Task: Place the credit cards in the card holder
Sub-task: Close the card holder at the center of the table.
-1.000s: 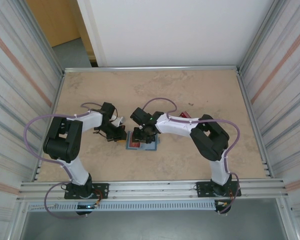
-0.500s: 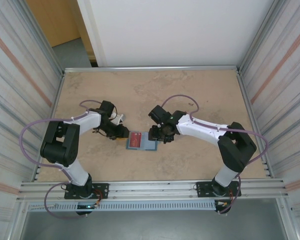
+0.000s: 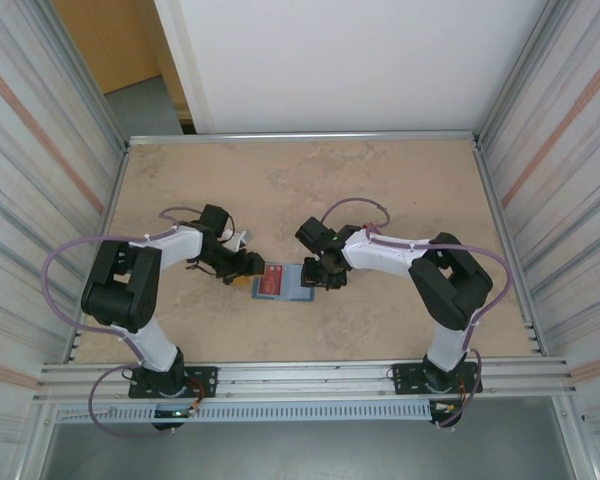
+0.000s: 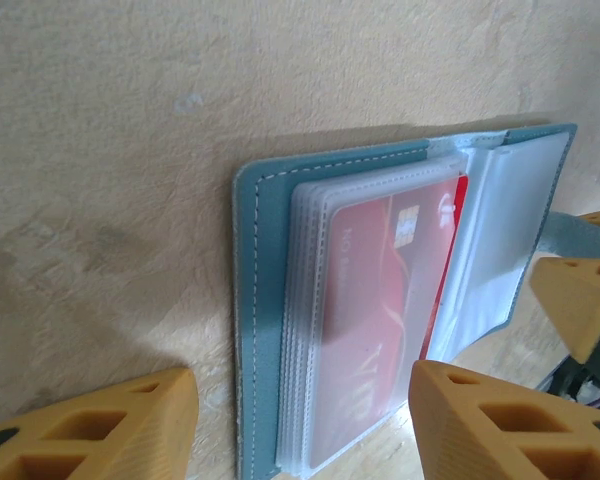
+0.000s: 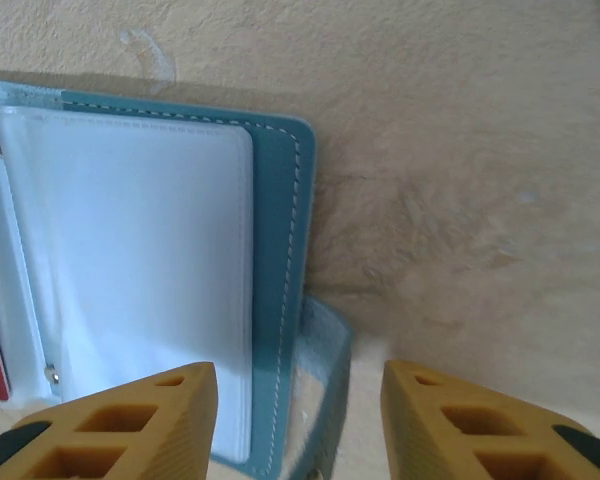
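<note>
The teal card holder (image 3: 298,291) lies open on the table between both grippers. A red credit card (image 3: 271,280) sits on its left half; in the left wrist view this credit card (image 4: 380,300) lies under a clear sleeve beside the teal cover (image 4: 256,300). My left gripper (image 3: 250,267) is at the holder's left edge, open (image 4: 300,430), its fingers astride the stack of sleeves without touching. My right gripper (image 3: 313,275) is at the holder's right edge, open (image 5: 300,430), with the teal cover's edge and the snap tab (image 5: 325,400) between its fingers.
Metal rails (image 3: 300,137) and corrugated walls frame the table. Bare tabletop (image 3: 310,180) stretches behind the holder, and more to its right (image 3: 480,300).
The left gripper has opened at the holder's left edge. The right gripper left the red card on the holder, swung off to the right, and now sits at the holder's right edge.
</note>
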Robot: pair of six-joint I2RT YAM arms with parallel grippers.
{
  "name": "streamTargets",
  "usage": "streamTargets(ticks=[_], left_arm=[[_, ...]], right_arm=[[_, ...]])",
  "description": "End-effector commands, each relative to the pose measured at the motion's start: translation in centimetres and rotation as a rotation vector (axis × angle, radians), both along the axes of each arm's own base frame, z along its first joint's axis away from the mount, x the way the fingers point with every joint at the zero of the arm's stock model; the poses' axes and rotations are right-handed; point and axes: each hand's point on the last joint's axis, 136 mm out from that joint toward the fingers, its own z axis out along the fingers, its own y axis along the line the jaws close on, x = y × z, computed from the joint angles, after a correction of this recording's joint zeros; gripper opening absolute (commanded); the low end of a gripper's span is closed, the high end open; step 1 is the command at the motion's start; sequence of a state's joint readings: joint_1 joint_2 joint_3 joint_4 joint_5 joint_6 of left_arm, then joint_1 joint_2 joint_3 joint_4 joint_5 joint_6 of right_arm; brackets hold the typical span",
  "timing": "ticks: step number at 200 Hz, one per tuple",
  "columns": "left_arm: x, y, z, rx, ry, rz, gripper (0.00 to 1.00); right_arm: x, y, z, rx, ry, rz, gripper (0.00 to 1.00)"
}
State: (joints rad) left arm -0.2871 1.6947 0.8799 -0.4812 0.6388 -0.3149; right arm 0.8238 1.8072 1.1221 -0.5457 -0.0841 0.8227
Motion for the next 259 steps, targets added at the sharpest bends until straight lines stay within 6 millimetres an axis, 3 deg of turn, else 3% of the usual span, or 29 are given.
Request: streamTargets(ticks=[1, 51, 133, 205, 259], left_arm=[[-1.0, -2.1, -0.2, -0.106, 0.081, 0.006, 0.58], [-0.4, -3.7, 3.2, -0.247, 0.015, -0.016, 0.53], [0.1, -4.2, 6.9, -0.332, -0.07, -0.039, 0.48], [0.1, -4.1, 5.8, -0.316, -0.041, -0.031, 0.46], [-0.1, -6.2, 7.0, -0.366, -0.036, -0.082, 0.45]], right_arm=[[0.9, 1.7, 0.4, 0.062, -0.016, 0.015, 0.38], [1.2, 2.9, 0.4, 0.102, -0.01, 0.023, 0.32], [1.6, 2.6, 1.2, 0.146, -0.025, 0.005, 0.25], [2.1, 1.6, 2.0, 0.175, -0.045, -0.018, 0.19], [2.1, 1.8, 3.0, 0.24, -0.064, -0.034, 0.14]])
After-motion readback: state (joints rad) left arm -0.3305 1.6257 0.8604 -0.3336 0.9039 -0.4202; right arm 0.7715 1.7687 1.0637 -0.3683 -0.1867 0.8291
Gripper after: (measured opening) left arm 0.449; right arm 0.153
